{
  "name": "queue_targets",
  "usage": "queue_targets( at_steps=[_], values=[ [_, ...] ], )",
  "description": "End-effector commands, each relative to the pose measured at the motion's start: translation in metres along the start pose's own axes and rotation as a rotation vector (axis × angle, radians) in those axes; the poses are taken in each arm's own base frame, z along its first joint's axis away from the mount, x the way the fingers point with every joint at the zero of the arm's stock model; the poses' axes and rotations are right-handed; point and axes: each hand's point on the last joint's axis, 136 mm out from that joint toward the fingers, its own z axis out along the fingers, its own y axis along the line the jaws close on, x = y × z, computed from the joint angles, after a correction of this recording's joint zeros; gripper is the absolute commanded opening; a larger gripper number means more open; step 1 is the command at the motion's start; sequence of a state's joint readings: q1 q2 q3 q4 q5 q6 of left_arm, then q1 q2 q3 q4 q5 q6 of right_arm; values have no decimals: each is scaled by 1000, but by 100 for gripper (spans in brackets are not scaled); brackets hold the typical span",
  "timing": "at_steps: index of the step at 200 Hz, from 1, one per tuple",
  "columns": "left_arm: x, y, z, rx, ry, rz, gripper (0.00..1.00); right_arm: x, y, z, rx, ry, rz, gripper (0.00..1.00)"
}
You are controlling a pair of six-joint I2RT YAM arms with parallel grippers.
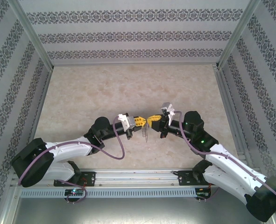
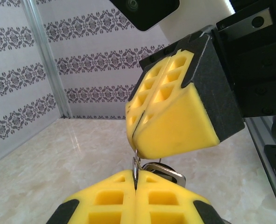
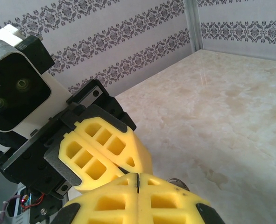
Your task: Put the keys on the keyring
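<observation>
My two grippers meet tip to tip above the table's near middle. The left gripper (image 1: 140,121) (image 2: 136,183) is shut on a thin metal ring of the keyring (image 2: 136,169). The keyring's flat grey loop (image 2: 171,172) lies just behind those tips, and its silvery chain (image 1: 145,132) hangs down. The right gripper (image 1: 152,120) (image 3: 137,179) is shut too, with a dark sliver in its slit that looks like the key's black head (image 3: 137,183). The rest of the key is hidden. In the left wrist view the right gripper (image 2: 137,136) sits directly over the ring.
The marble-patterned tabletop (image 1: 128,88) stretches away behind the grippers. Patterned walls with metal posts (image 1: 32,37) close in the left, right and far sides. An aluminium rail (image 1: 128,176) carries both arm bases at the near edge.
</observation>
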State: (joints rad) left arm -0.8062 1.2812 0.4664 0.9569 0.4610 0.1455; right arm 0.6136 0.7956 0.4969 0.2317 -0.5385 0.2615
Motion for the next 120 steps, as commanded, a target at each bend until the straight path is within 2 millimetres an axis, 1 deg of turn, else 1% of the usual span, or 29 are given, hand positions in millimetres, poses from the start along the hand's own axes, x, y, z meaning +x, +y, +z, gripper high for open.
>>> queue_targets(
  at_steps=[1, 27, 85, 120],
  values=[
    [-39, -9, 4, 44, -128, 26, 0, -14, -1, 2, 24, -43, -45, 0],
    [-40, -9, 3, 40, -133, 29, 0, -9, -7, 0, 54, -33, -49, 0],
    [-42, -8, 1, 29, -148, 33, 0, -3, -22, -10, 107, -34, -20, 0],
    [-43, -8, 0, 28, -151, 34, 0, 1, -24, -9, 86, -20, 0, 0]
  ],
)
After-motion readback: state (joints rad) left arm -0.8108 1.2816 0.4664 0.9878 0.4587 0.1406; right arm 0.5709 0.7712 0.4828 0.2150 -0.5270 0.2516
